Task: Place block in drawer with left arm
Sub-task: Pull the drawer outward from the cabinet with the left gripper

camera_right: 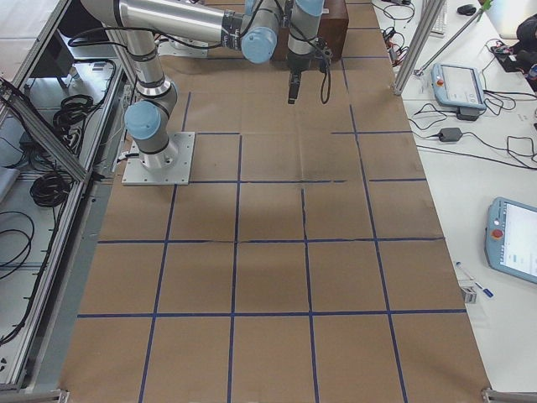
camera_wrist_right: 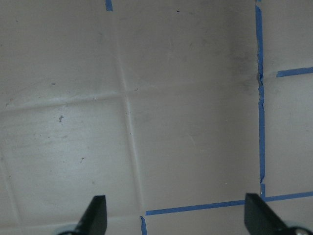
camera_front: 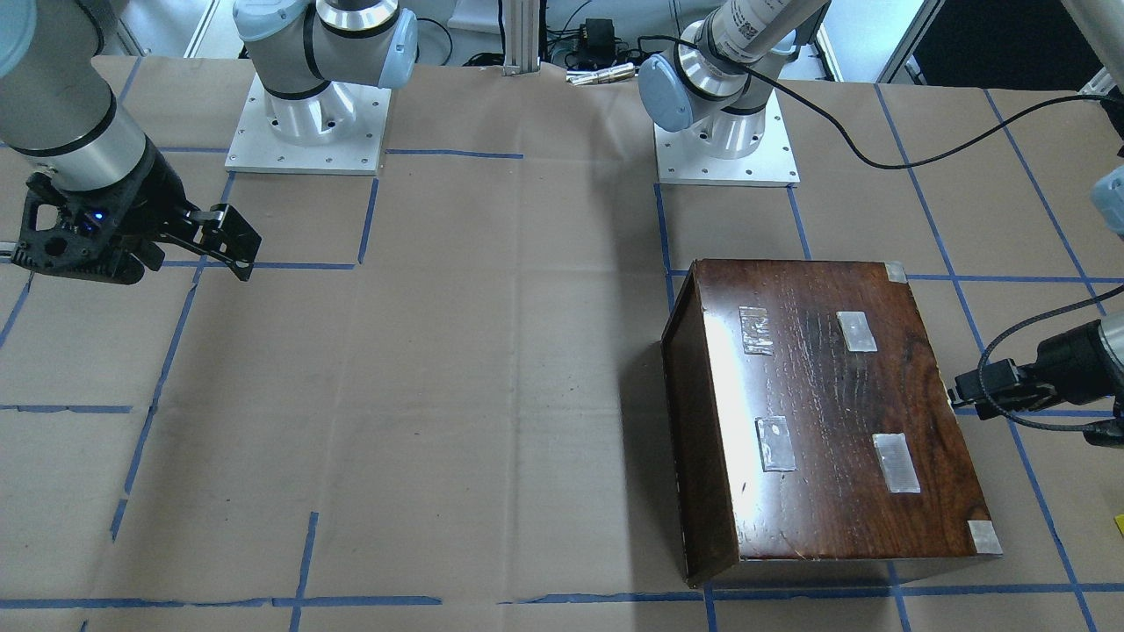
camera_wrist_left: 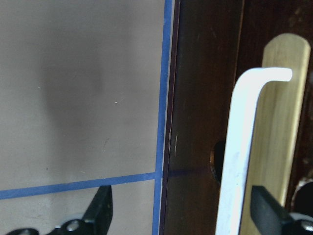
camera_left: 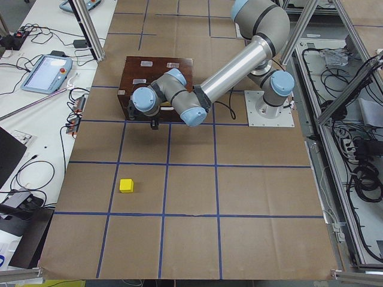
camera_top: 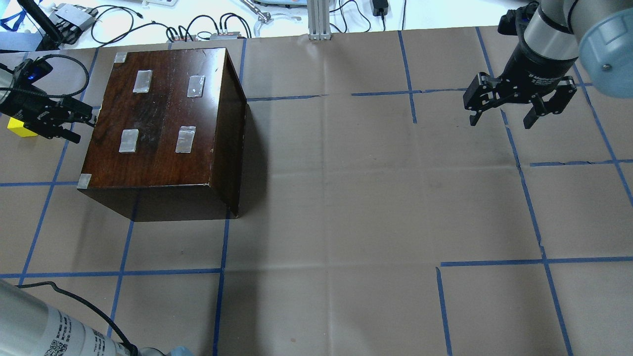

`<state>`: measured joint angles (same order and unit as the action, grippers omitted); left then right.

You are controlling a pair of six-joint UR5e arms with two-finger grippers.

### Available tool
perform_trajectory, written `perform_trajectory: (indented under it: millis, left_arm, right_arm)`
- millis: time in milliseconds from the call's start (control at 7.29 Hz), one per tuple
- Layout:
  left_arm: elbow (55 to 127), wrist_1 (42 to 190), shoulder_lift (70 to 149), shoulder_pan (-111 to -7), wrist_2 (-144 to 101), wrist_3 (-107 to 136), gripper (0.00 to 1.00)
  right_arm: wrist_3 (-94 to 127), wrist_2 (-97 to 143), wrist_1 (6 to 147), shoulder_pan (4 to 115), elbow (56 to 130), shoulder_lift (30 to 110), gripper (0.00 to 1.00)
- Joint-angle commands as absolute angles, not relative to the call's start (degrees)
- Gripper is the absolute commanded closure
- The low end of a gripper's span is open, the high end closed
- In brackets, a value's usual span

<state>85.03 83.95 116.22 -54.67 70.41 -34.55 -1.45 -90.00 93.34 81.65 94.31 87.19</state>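
Note:
The yellow block (camera_left: 125, 185) lies on the paper-covered table, left of the dark-brown box (camera_top: 158, 113); in the overhead view it (camera_top: 18, 128) peeks out behind my left wrist. The drawer is shut; only its dark-brown front (camera_wrist_left: 200, 122) with a white handle (camera_wrist_left: 244, 147) shows. My left gripper (camera_top: 84, 127) is open at that front, and in the left wrist view (camera_wrist_left: 183, 215) the handle lies between its fingers. It holds nothing. My right gripper (camera_top: 499, 121) hangs open and empty over bare table, far from the box.
Blue tape lines (camera_top: 222, 271) grid the brown paper. The box top carries several silver tape patches (camera_top: 185, 139). Cables and devices (camera_top: 207, 29) lie along the table's far edge. A loose black cable (camera_front: 1036, 325) loops from my left wrist.

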Motion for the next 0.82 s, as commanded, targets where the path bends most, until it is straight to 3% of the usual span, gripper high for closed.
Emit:
perform_trajectory:
  millis: [0,686]
  left_arm:
    - [85.6,84.4,116.5,-54.7,70.7,-34.8,0.01]
    - [85.4,84.4,116.9,-54.6,75.1,-35.1,0.01]
  right_arm:
    - [-1.5,-90.0,93.3,81.7,94.3,87.2,0.0]
    - [-1.5,-90.0,93.3,81.7,94.3,87.2,0.0]
